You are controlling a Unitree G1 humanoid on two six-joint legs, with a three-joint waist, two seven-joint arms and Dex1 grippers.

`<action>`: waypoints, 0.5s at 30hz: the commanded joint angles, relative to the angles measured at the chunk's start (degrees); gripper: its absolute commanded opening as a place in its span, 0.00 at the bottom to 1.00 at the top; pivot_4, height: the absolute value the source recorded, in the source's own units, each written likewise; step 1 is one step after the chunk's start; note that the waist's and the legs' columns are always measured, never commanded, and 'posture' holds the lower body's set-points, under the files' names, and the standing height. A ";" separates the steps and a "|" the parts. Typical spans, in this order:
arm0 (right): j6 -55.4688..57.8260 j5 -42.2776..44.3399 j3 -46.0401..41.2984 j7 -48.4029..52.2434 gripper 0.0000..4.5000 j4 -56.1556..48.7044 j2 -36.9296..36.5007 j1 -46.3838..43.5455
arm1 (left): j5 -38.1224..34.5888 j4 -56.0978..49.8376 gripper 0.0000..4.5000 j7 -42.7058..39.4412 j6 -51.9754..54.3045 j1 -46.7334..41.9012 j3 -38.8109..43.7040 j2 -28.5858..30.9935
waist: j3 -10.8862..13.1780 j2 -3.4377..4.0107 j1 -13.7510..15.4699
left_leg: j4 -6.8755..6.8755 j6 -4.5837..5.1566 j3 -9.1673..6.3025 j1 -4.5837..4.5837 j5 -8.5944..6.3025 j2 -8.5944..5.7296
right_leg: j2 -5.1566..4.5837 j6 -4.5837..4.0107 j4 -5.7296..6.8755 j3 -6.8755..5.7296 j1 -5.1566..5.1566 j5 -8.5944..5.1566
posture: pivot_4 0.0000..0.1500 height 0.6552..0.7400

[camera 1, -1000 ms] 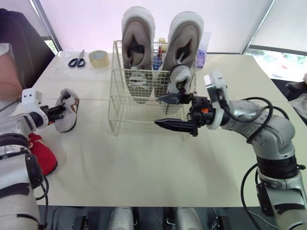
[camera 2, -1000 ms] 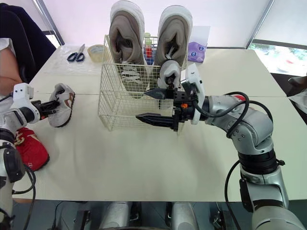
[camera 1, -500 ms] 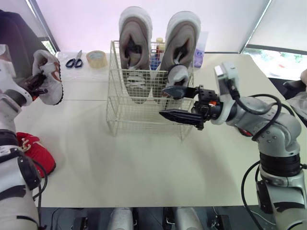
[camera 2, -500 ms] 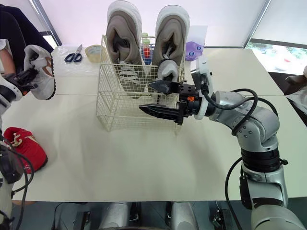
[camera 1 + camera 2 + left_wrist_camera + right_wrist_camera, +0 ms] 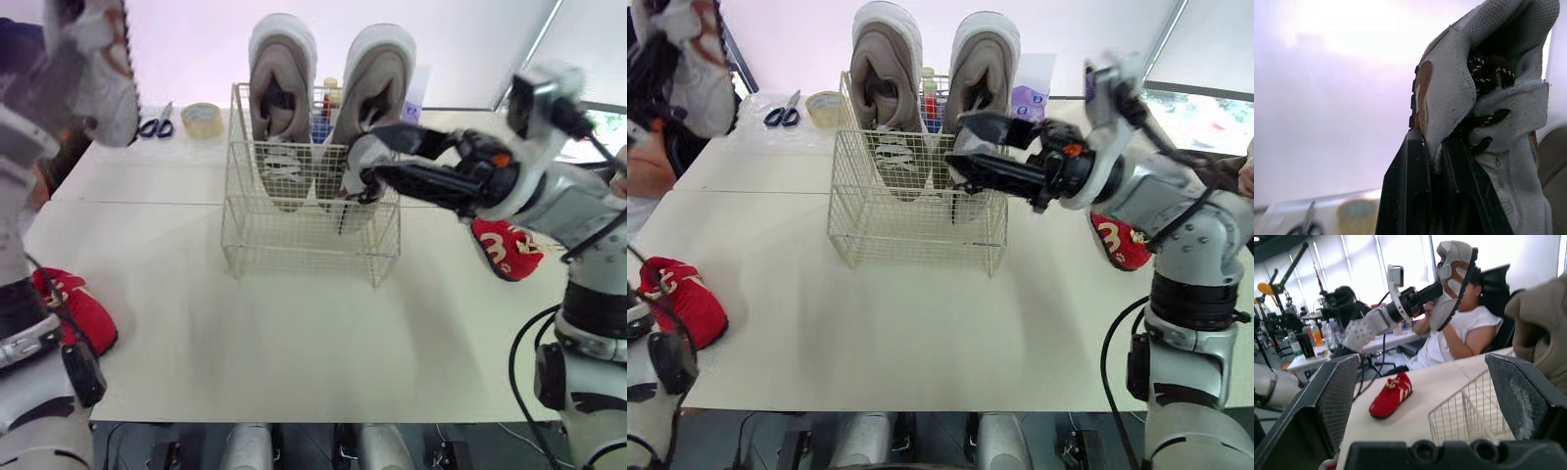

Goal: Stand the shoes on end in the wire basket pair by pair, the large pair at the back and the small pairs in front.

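Small grey shoe (image 5: 98,64): your left fingers (image 5: 1405,196) clamp it high, likely to clear the wire basket (image 5: 304,259) rim; right fingers (image 5: 411,179) spread open by its mate (image 5: 361,155).

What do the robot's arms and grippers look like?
The left arm and right arm are silver-grey rounded segments with black joints; the right carries looping black cables and a white wrist camera block. Two black tapered fingers form the left gripper and right gripper.
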 commanded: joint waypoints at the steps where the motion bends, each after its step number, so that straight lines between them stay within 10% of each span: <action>1: 1.80 0.63 -0.81 1.10 1.00 2.02 -3.03 -2.69 | 2.99 -5.20 0.01 1.99 -6.53 -1.11 -6.77 -5.74 | -0.01 -0.01 -0.09 | 0.00 0.02 0.00 0.01 -0.01 -0.01 | 0.01 0.01 -0.02 0.00 0.01 0.01 | 1.00 0.95; 15: 14.76 2.70 -1.05 2.99 1.00 4.11 -13.77 -2.15 | 22.41 -9.08 0.01 11.67 -24.34 8.81 -22.90 -23.24 | -0.02 0.02 0.00 | -0.02 0.17 0.09 -0.01 -0.09 0.08 | 0.13 0.01 -0.11 0.10 -0.07 0.02 | 1.00 0.95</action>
